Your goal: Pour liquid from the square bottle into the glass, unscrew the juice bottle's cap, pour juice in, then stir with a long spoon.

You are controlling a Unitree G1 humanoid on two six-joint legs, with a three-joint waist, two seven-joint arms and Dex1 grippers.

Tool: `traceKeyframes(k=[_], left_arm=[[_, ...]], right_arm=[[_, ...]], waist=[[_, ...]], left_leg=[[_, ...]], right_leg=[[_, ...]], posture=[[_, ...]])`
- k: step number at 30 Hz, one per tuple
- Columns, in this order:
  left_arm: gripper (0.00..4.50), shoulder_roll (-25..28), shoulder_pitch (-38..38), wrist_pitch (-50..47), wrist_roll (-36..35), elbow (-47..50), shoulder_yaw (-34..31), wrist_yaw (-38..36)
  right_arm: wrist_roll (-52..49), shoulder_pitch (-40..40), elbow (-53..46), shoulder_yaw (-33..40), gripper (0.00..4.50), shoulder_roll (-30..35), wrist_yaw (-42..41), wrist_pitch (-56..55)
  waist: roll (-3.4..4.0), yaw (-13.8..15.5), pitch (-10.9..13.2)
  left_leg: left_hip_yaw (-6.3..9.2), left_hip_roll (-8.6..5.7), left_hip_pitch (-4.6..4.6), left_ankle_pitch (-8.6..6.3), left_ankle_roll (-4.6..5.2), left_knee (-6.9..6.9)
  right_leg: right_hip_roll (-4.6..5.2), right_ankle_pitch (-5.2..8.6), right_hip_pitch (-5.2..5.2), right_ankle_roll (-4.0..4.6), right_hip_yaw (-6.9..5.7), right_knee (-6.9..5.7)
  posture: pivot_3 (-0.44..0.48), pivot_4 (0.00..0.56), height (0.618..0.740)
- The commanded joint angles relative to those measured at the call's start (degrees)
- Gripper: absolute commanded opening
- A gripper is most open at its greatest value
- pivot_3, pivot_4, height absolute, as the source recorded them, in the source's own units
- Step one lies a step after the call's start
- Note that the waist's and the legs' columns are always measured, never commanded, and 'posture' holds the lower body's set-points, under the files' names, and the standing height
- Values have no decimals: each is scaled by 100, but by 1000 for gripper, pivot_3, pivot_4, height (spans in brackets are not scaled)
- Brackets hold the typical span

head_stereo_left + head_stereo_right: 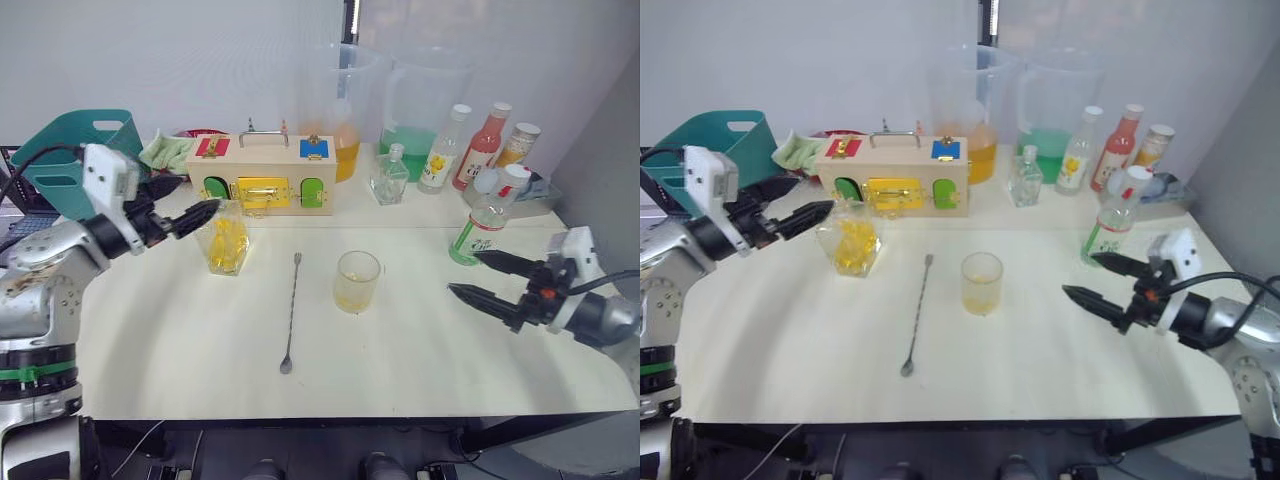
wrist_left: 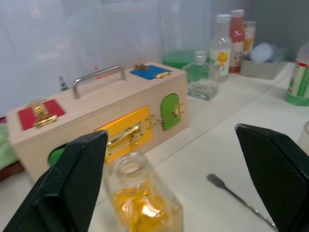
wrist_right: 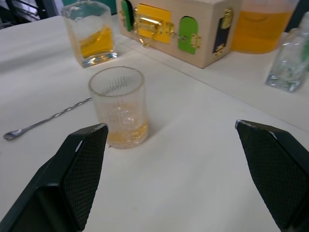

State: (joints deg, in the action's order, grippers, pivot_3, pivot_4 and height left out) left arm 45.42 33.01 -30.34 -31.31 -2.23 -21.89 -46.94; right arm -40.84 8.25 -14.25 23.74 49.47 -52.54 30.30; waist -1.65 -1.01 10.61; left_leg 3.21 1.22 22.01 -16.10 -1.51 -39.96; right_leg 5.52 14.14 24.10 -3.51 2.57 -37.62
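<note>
The long spoon is lying flat nearest me, beside the glass, which is holding a shallow yellow layer. My right gripper, spread wide and empty, is hovering just before the capped juice bottle, probably lining up for it. My left gripper, likewise wide and empty, is hovering by the upright square bottle.

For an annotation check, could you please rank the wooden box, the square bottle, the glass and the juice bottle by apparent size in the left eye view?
1. wooden box, clearly largest.
2. juice bottle and square bottle: similar overall, so I will not rank them.
3. glass, smallest, though it stands nearer the camera.
</note>
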Motion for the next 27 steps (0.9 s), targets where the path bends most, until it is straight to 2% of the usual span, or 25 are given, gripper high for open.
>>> traceKeyframes(k=[1, 3, 8, 11, 15, 18, 20, 27], left_arm=[[4463, 492, -520, 896, -91, -555, -606, -1159], [4463, 745, -918, 1359, 7, -1096, -720, -1763], [4463, 1001, -1427, 2131, 395, -2297, -624, -2246], [4463, 1041, -1767, 2617, 645, -2849, -606, -2331], [4463, 1058, -1740, 2843, 678, -3060, -564, -2394], [4463, 910, -2147, 3272, 887, -3665, -651, -2089], [4463, 889, -2213, 3405, 895, -3744, -638, -2068], [4463, 879, -2234, 3480, 794, -3433, -572, -2226]], right_arm=[[139, -456, 122, 643, 4500, 127, -224, -291], [303, -780, 301, 895, 4500, 148, -314, -475], [547, -1013, 976, 1299, 4500, 57, -248, -882], [682, -1188, 1363, 1516, 4500, 10, -232, -1119], [709, -1208, 1467, 1525, 4500, 10, -259, -1230], [1078, -1641, 2136, 1821, 4500, -179, -71, -1771], [1137, -1740, 2218, 1830, 4500, -237, -24, -1914], [1149, -1780, 2255, 1806, 4500, -300, -3, -1999]], waist=[[1, -2, -1], [6, -16, -3], [6, -5, -3], [7, 4, -3], [6, 16, -3], [9, 12, -5], [8, 6, -7], [9, -6, -7]], left_leg=[[-1, 0, 1, 0, 0, 2], [-8, 1, -13, 0, 0, 18], [-15, 4, -13, 0, 0, 22], [-15, 12, -16, 9, 12, 26], [-17, 19, -23, 11, 9, 21], [-21, 22, -53, 14, 6, 30], [-29, 22, -98, 13, 7, 68], [-35, 40, -108, 24, 0, 86]], right_leg=[[0, 0, 0, 0, 0, 3], [0, 3, 0, 5, 3, 2], [-1, 5, -6, 8, 3, 19], [-9, 5, -22, 8, 1, 51], [-14, 4, -33, 9, -1, 50], [-14, 4, -60, 10, -1, 54], [-11, 4, -97, 10, 0, 71], [-24, 3, -100, 19, 0, 78]], posture=[[0, 150, 740], [0, 150, 740], [0, 150, 740], [0, 150, 740], [0, 150, 740], [0, 150, 740], [0, 150, 740], [0, 150, 740]])
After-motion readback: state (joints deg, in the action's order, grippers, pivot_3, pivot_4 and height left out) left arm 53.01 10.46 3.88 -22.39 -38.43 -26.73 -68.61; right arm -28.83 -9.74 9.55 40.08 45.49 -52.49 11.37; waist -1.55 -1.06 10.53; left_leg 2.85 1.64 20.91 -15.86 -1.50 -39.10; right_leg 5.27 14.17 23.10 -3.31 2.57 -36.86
